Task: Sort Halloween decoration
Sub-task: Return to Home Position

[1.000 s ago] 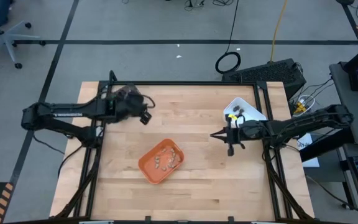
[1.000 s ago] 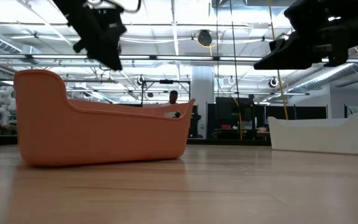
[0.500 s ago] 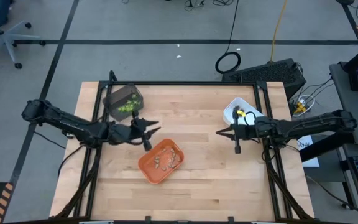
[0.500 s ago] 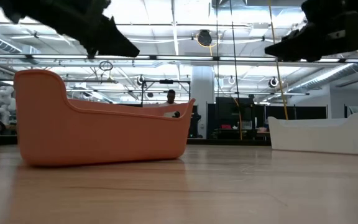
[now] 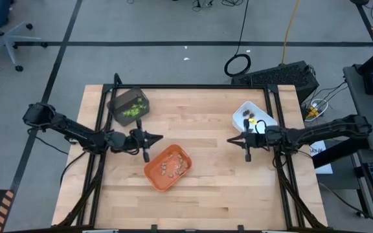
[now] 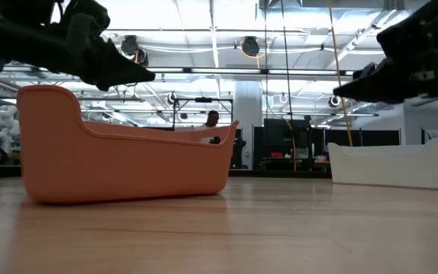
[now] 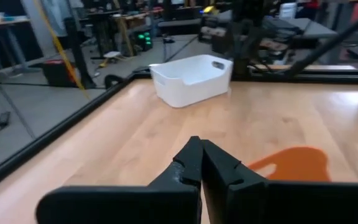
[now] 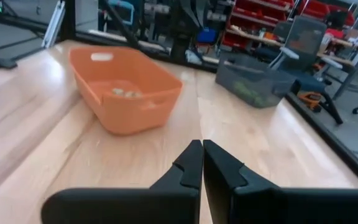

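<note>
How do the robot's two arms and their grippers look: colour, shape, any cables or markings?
The left arm and right arm are black, slim, jointed links. The left gripper and right gripper each have two matte black fingers, wedge-shaped, tapering to a point, with stepped edges. I see loose black cables along both arms and a yellow tag by the right gripper.

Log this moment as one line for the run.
left pincer shut, raised beside orange plastic tray holding tan-grey pieces | right pincer shut, raised near white plastic tray | lime-green pieces in dark grey bin
</note>
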Robot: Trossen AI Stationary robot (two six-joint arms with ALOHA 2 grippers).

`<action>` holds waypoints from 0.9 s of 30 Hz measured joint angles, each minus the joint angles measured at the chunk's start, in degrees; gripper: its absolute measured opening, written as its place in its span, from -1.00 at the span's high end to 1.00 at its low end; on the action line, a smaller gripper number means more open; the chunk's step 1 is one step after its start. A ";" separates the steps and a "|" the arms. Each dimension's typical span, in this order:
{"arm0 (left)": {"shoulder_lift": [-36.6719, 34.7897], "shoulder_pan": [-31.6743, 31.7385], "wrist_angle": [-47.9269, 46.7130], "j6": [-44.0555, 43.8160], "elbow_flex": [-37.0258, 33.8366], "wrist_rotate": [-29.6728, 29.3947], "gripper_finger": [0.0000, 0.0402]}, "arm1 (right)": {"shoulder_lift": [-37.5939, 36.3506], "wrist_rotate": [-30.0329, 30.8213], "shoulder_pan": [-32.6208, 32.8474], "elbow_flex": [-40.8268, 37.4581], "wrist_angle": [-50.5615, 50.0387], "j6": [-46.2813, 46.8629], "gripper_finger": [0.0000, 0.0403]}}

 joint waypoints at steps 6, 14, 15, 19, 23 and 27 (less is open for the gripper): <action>0.00 -0.02 3.76 1.48 -2.84 2.99 0.99 | 0.00 -0.08 0.00 -3.68 3.89 0.52 1.00; 0.00 0.07 16.56 4.51 -10.17 7.30 1.00 | -0.07 -2.03 -0.04 -4.11 4.44 0.05 1.00; 0.00 0.11 18.95 4.81 -11.33 7.87 1.00 | -0.07 -3.09 -0.04 -4.13 4.19 -0.01 1.00; -0.47 0.11 20.47 4.44 -12.65 9.41 1.00 | -0.06 -4.74 -0.04 -4.17 2.93 0.37 1.00; -0.84 0.11 20.12 5.09 -12.65 12.16 1.00 | -0.56 -4.74 -0.04 -4.22 2.03 1.45 1.00; -2.97 0.11 19.80 7.73 -12.67 13.84 1.00 | -2.96 -4.68 -0.04 -4.26 -0.12 2.19 1.00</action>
